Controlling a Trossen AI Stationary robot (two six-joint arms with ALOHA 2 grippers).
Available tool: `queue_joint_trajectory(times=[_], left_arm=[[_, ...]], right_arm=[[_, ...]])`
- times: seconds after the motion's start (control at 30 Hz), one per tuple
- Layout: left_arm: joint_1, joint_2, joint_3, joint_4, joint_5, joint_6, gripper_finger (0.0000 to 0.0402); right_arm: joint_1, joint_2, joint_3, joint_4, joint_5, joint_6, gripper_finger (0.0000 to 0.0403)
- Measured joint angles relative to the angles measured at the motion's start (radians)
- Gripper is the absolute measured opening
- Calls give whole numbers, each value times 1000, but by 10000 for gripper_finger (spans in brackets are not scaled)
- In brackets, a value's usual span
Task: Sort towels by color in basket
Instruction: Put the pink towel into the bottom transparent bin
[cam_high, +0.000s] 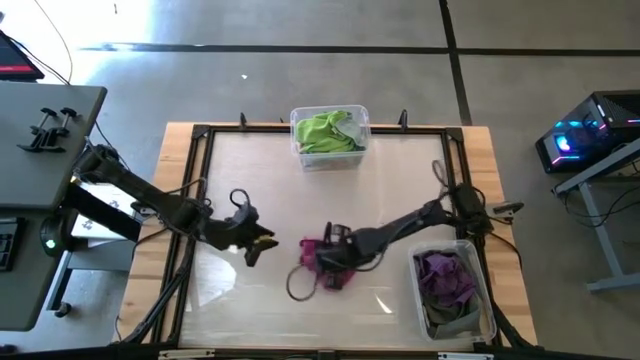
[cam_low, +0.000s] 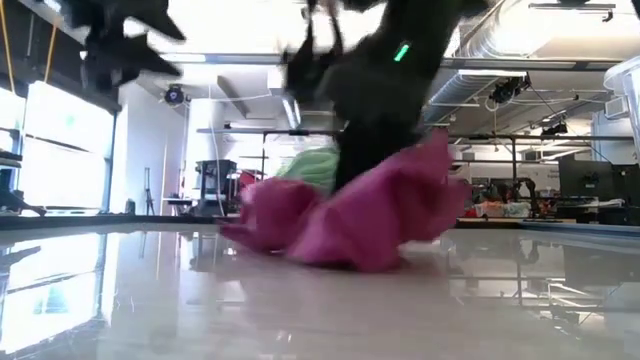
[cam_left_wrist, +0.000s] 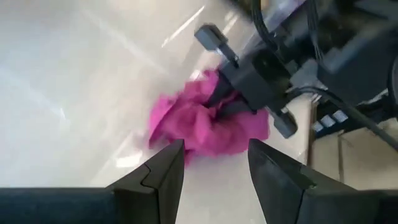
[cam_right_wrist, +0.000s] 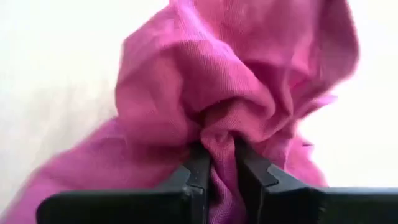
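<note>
Magenta towel fills my right wrist view: the right gripper has its fingers pinched on a fold of it, cloth bunched between the pads. I judge the pinch sits at the crumple's high point so one layer lifts clear of the glossy table. Most of the cloth lies on the surface below and around the fingers.

My left gripper is in the air just beside the same towel, fingers parted, nothing between them; it is moving at the side opposite the right arm.

Count: one magenta towel loose on the table. Away from both grippers, a far bin holds lime green cloth, number of pieces unclear. Behind the right gripper, along its arm, a near bin holds purple cloth over grey. Two bins, grouped by colour, I'd say.
</note>
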Motion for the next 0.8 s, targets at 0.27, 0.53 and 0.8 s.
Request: queue_joint_trajectory(times=[0.27, 0.53, 0.8], left_arm=[[3, -31, 45, 65, -98, 191, 162], [24, -19, 45, 111, -125, 286, 162], [48, -11, 46, 130, -133, 300, 162]], right_arm=[[175, -333, 21, -269, 85, 290, 33], [320, -541, 228, -713, -59, 535, 33], [436, -589, 268, -959, -241, 726, 33]])
